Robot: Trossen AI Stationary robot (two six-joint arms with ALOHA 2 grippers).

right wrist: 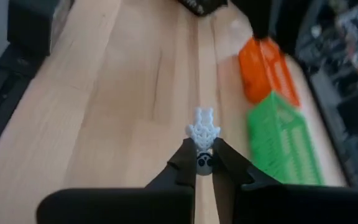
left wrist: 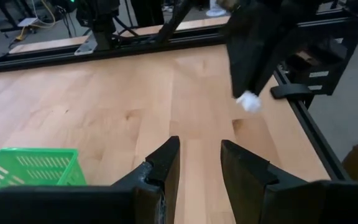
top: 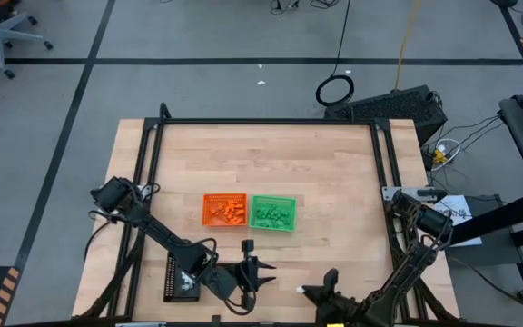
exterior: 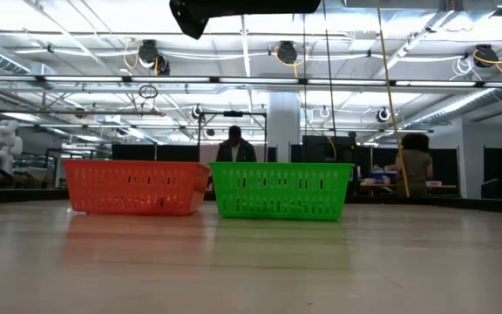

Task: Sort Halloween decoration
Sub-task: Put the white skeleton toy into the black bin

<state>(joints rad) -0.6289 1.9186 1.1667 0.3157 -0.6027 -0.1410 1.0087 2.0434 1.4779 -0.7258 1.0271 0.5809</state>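
The right gripper pinches a small white knobbly trinket above the pale wood table. The left gripper hangs half spread, empty. Orange tray and green tray, both mesh-walled, hold matching trinkets.

No readable text, label or number anywhere.

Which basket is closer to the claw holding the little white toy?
The green basket. It sits right of the orange basket, on the side of the right gripper, which pinches the white trinket.
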